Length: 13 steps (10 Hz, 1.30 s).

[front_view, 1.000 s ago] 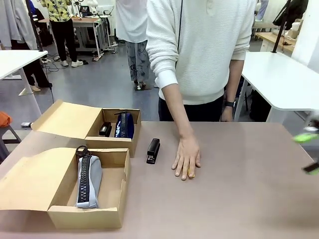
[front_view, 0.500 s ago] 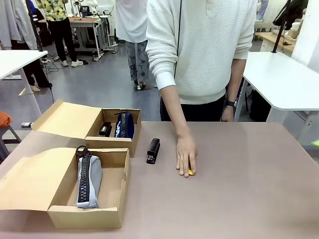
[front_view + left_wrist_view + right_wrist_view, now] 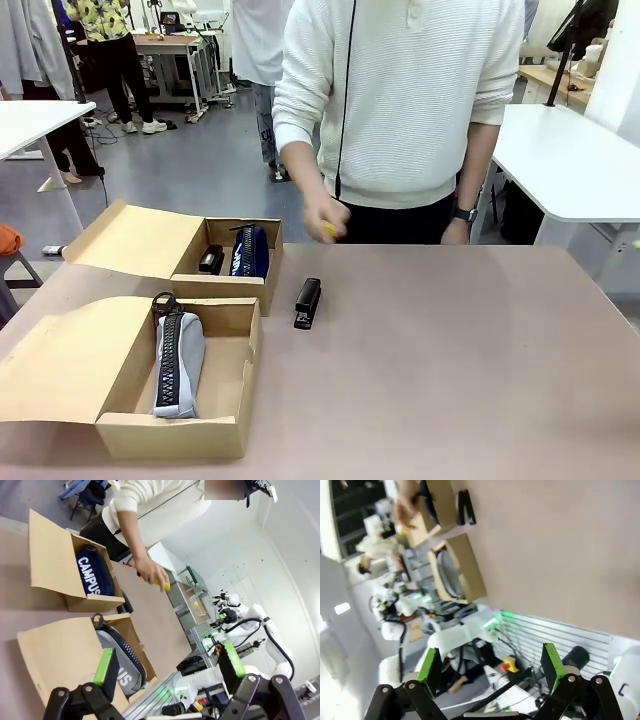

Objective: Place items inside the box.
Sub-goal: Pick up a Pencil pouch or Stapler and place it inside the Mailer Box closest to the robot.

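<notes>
A person's hand (image 3: 325,217) holds the yellow utility knife (image 3: 330,230) above the table's far edge, right of the far box (image 3: 225,282). That box holds a navy "CAMPUS" pouch (image 3: 249,252) (image 3: 90,577) and a small black item (image 3: 211,260). The near box (image 3: 175,435) holds a grey pouch (image 3: 179,362) (image 3: 122,660). A black stapler (image 3: 308,302) (image 3: 466,507) lies on the table between the far box and the hand. My left gripper (image 3: 169,665) hangs open out of the front view. My right gripper (image 3: 490,664) is open beyond the table's edge. The marker pen is out of view.
Both boxes have their lids (image 3: 135,240) folded open to the left. The brown table (image 3: 470,370) is bare on its right half. White tables (image 3: 570,150) and other people stand behind the person.
The person's hand has picked the yellow knife up off the table and carried it back and left. The green pad at the front view's right edge is gone.
</notes>
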Motion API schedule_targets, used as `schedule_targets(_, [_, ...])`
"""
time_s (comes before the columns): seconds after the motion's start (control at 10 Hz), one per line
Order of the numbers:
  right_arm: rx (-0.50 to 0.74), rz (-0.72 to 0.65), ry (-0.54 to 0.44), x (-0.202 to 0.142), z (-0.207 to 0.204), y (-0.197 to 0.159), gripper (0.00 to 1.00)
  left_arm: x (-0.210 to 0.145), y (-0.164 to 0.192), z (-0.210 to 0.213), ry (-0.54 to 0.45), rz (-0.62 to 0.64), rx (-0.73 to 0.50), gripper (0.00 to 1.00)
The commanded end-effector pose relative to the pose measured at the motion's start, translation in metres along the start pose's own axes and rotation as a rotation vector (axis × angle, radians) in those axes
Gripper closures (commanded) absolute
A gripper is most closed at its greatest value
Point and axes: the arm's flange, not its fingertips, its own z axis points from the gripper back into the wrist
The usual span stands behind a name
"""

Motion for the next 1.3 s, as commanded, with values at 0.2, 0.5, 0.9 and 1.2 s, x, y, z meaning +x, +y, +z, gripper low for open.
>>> schedule_targets(0.2, [-0.36, 0.06, -0.096, 0.011, -0.231, 0.144, 0.0, 0.001, -0.002, 0.0, -0.017, -0.019, -0.018, 0.0])
schedule_targets(0.5, [-0.335, 0.125, -0.061, -0.036, -0.247, 0.144, 0.0, 0.001, -0.002, 0.0, -0.017, -0.019, -0.018, 0.0])
schedule_targets(0.9, [-0.335, 0.125, -0.061, -0.036, -0.247, 0.144, 0.0, 0.001, -0.002, 0.0, -0.017, -0.019, -0.018, 0.0])
schedule_targets(1.2, [-0.562, 0.26, -0.072, 0.01, -0.31, 0.217, 0.0, 0.001, -0.002, 0.0, -0.017, -0.019, -0.018, 0.0])
